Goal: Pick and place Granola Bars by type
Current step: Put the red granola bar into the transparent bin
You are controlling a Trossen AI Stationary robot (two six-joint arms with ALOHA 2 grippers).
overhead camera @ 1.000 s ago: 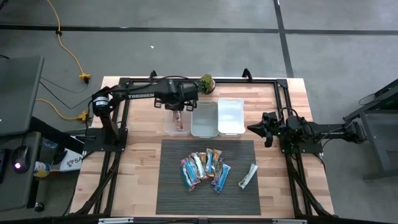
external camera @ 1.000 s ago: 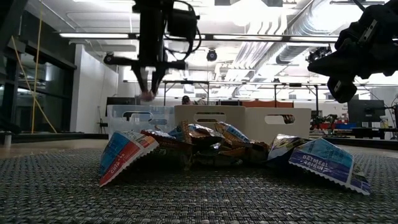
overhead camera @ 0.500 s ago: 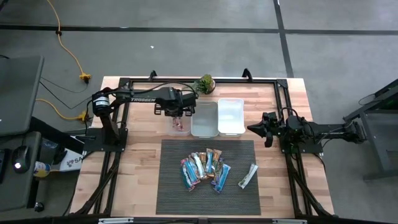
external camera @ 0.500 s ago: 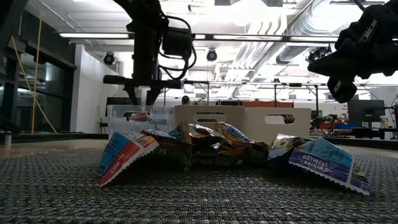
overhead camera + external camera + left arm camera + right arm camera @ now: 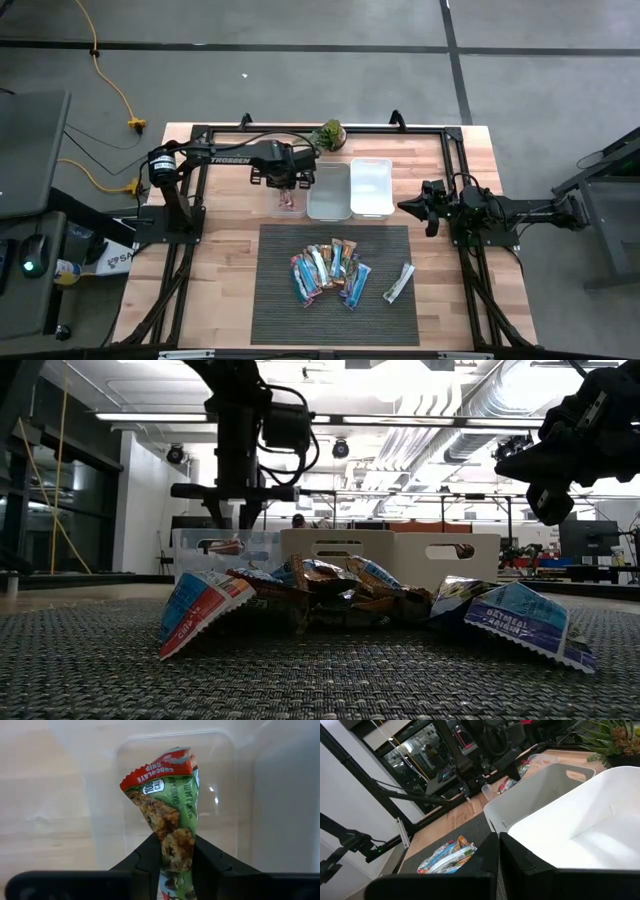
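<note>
My left gripper [image 5: 288, 183] [image 5: 176, 845] hangs over the leftmost clear bin [image 5: 270, 205], shut on a green granola bar with a red end [image 5: 167, 805] [image 5: 225, 546] that reaches down into that bin. Several more granola bars [image 5: 330, 270] lie heaped on the dark mat [image 5: 280, 320]. A white-silver bar [image 5: 398, 283] lies apart at the heap's right. My right gripper [image 5: 405, 207] [image 5: 498, 847] waits shut, in the air right of the bins. My left gripper pinches the green bar's wrapper [image 5: 175, 832] between its two fingers, coming from above and pointing down. The bar hangs below the fingers, crumpled, with its red end [image 5: 160, 770] down inside the clear bin. Whether that end touches the bin's floor, I cannot tell.
Two more bins stand right of the clear one: a middle bin [image 5: 329, 190] and a white bin [image 5: 371, 187]. A small green plant [image 5: 332, 133] stands behind them. Black frame rails run along the table's sides.
My left gripper has come down toward the leftmost bin. The bar it carries has gone from above the bin's rim to inside the bin. The last half second shows almost no movement.
</note>
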